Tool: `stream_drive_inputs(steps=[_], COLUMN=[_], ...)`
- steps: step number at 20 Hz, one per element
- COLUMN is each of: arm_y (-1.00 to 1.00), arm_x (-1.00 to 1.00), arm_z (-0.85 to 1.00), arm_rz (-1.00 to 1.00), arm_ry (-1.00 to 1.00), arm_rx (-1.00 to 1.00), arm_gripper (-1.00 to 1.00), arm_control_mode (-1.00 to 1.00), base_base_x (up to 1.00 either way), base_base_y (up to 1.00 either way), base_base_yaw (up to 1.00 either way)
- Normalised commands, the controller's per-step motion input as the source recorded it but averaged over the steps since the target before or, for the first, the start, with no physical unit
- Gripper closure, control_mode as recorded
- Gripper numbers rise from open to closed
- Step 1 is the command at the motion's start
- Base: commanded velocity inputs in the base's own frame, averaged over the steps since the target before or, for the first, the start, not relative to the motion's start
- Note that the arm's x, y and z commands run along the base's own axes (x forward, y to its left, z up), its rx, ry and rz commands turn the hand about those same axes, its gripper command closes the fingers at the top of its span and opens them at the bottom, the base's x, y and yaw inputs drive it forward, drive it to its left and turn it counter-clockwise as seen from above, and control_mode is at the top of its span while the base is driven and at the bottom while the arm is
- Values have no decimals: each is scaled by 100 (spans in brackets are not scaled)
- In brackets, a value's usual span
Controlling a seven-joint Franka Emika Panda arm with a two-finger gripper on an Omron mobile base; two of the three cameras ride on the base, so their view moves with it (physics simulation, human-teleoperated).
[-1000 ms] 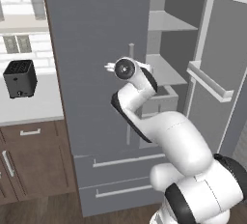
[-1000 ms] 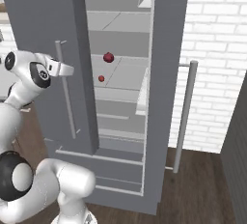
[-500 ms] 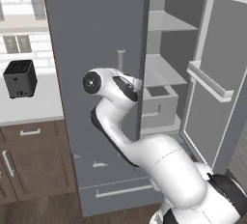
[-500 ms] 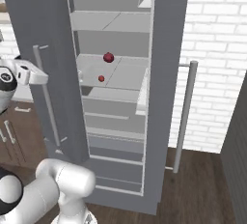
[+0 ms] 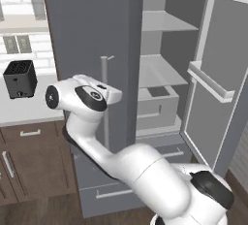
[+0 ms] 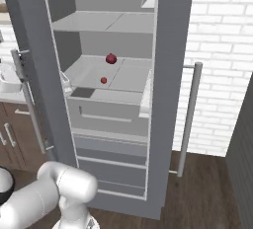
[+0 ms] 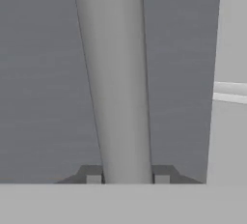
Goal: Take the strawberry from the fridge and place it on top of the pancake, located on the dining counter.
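Swung wider since a second ago: the fridge's (image 6: 163, 90) left door (image 5: 92, 49) now stands well open, and the arm has followed it round toward the left. Gripper (image 7: 126, 177) is pinched on the door's bar handle (image 7: 116, 83), one dark tip either side of the bar, the bar running straight up the hand view.

Strawberry (image 6: 103, 80) sits on the middle shelf (image 6: 128, 77), toward its front edge and left of centre. Dark maroon fruit (image 6: 111, 58) lies farther back, apart from it.

Handling, as I judge it: the berry is very light, soft, easily bruised, and small next to the fingers. Likely to roll or skid on the smooth shelf if nudged. Best taken across its widest part, fingers low near the shelf, closing gently. Squeezing hard would crush it.
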Motion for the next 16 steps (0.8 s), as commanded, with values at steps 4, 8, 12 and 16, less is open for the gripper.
stream_drive_inputs(steps=[4, 8, 12, 16], arm_y=[44, 18, 2, 8], arm_x=[-26, 0, -19, -3], arm_z=[-7, -18, -25, -39], arm_rz=[-12, 0, 14, 29], arm_ry=[0, 1, 0, -6], arm_rx=[0, 0, 0, 0], arm_gripper=[-100, -100, -100, -100], arm_control_mode=[-100, -100, -100, -100], base_base_x=[0, 0, 0, 0], base_base_y=[0, 0, 0, 0], base_base_yaw=[0, 0, 0, 0])
